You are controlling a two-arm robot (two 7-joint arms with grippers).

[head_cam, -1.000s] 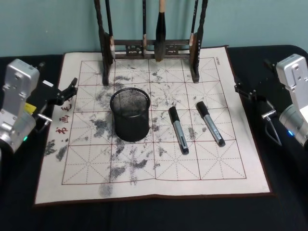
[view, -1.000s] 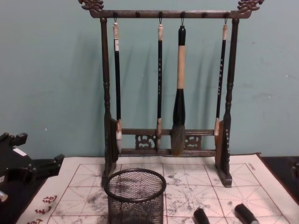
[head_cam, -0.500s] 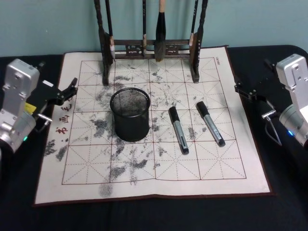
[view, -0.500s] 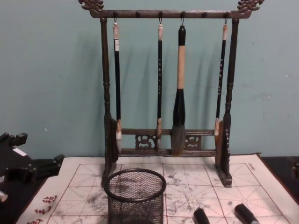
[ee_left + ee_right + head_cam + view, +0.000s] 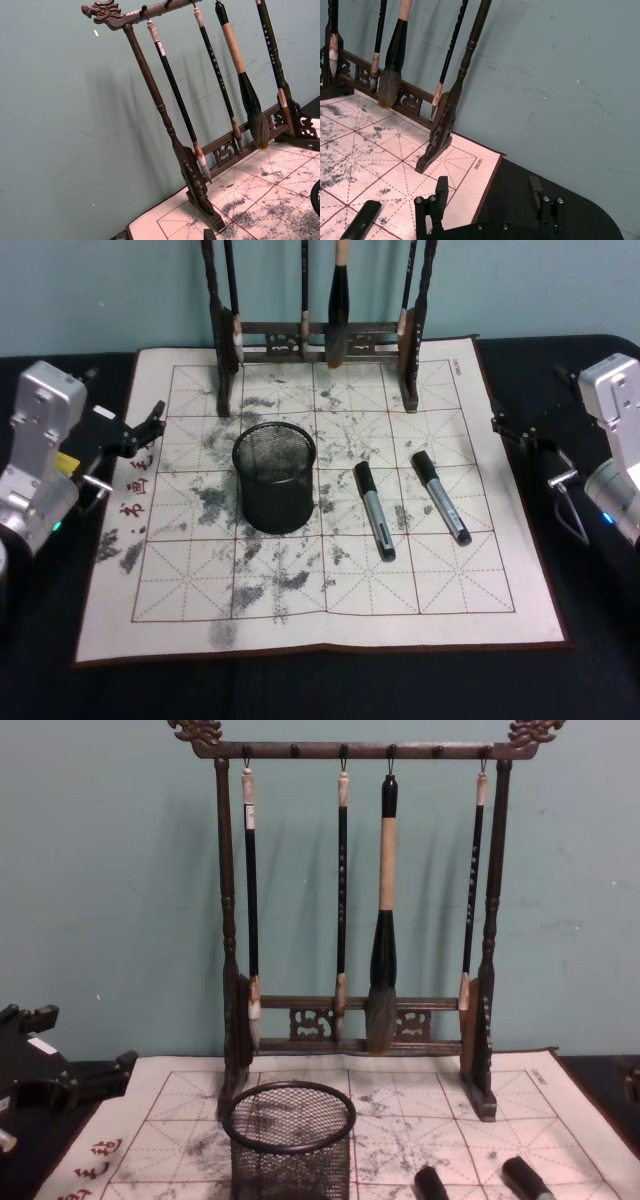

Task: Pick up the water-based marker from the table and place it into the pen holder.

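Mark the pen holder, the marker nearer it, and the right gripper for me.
pen holder [image 5: 275,508]: head view, on its mesh wall.
nearer marker [image 5: 375,515]: head view, on the grey barrel.
right gripper [image 5: 488,182]: right wrist view, midway between its open jaws.

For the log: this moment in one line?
left marker, right marker: lying on mat | pen holder: upright, empty | left pincer: open, left of mat | right pincer: open, right of mat

Black wire-mesh pen holder [image 5: 275,508], grey markers [image 5: 375,515] with black caps, red-gridded white mat [image 5: 440,580] smudged grey, teal wall [image 5: 100,300]
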